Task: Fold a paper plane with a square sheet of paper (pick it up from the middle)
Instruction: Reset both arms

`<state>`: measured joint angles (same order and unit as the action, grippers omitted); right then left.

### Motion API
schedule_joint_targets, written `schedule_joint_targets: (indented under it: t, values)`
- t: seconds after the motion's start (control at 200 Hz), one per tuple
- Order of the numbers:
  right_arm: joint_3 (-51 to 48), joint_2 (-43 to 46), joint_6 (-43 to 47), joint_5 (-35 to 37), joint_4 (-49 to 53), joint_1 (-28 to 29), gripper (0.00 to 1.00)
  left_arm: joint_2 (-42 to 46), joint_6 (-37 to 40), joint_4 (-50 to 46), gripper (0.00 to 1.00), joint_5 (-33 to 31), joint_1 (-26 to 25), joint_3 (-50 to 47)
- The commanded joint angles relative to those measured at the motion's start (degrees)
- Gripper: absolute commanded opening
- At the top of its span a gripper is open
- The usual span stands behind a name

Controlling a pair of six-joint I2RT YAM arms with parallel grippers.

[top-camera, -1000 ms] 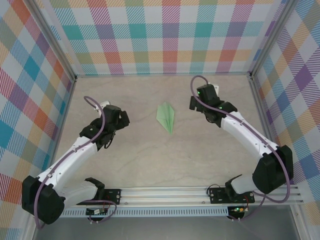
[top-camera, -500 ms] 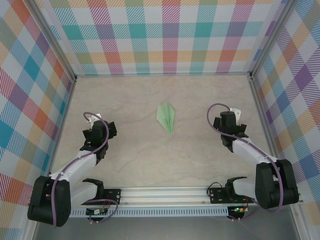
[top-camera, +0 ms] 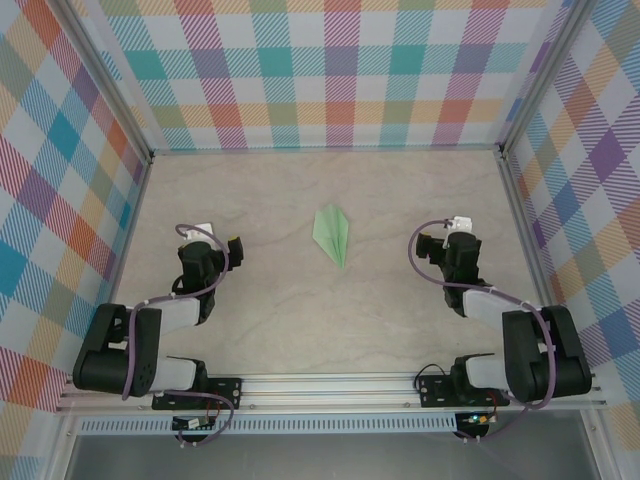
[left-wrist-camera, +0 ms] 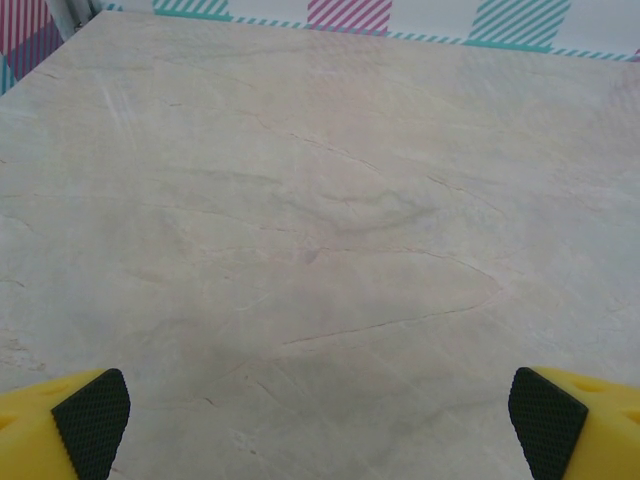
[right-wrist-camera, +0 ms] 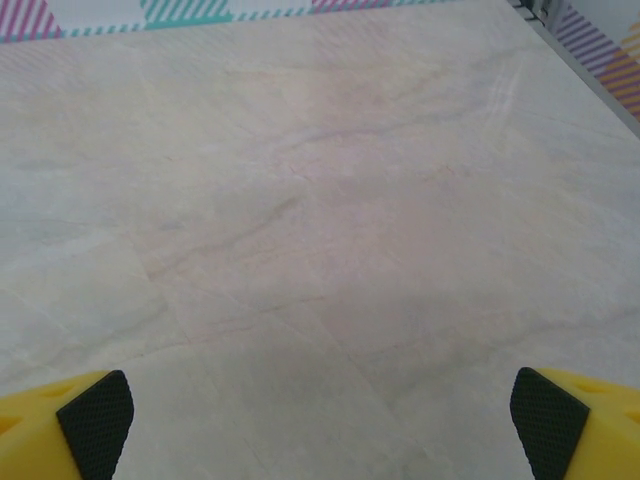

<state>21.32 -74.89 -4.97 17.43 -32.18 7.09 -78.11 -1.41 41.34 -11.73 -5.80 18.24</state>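
Item: paper plane (top-camera: 332,233), pale green, one piece. It lies flat on the table (top-camera: 250,320), roughly midway between the two arms and a little toward the far side, touched by nothing. Condition: folded. The paper reads as a narrow creased dart rather than a square sheet, so the folding appears done, and I judge the task at or very near its end, with nothing obvious left to do to the paper. Whether every crease is sharp is too small to tell from above. Orientation: the long axis runs far to near across the table, slightly tilted, with the far end a touch to the left and the near end a touch to the right. The longer, finer point faces the near edge where the arm bases sit, and the broader end faces the checked wall (top-camera: 330,80). Left gripper (top-camera: 217,236): tucked close to its base on the left side, well apart from the plane, jaws spread wide and holding nothing — its wrist camera has the black pads (left-wrist-camera: 92,420) at the lower corners with bare table between. Right gripper (top-camera: 444,232): placed the same way on the right side, equally clear of the plane, jaws likewise spread wide and empty.
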Motion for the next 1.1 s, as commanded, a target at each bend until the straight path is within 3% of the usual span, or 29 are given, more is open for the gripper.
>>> schedule_joint_targets:
  t: [0.0, 0.195, 0.345, 0.425, 0.635, 0.75, 1.095]
  values:
    - [0.21, -1.45, 3.10, -3.40, -7.11, -0.92, 1.00, -3.20, 0.77, 7.78, 1.00, 2.83, 2.19, 0.43]
    - [-0.53, -6.98, 2.16, -6.31, -14.68, -4.35, 1.00, -9.59, 0.07, 9.12, 1.00, 3.79, 3.07, 2.64]
    - [1.52, -9.78, 2.68, -8.95, -13.54, -4.83, 1.00, -11.15, 0.11, 9.06, 1.00, 3.65, 3.02, 3.40]
    - [0.78, -13.15, 2.94, -8.89, -18.39, -4.85, 1.00, -11.33, 0.41, 8.19, 1.00, 3.89, 2.99, 4.00]
    - [1.27, -12.59, 2.94, -9.17, -16.37, -4.81, 1.00, -11.43, 0.90, 7.59, 1.00, 2.88, 2.37, 4.39]
    - [1.35, -12.55, 2.86, -9.16, -16.08, -4.81, 1.00, -11.56, 3.54, 4.07, 1.00, 8.58, 2.18, 6.43]
    - [1.31, -12.56, 2.86, -9.17, -15.98, -4.86, 1.00, -11.74, 3.52, 3.67, 1.00, 8.89, 2.17, 6.69]
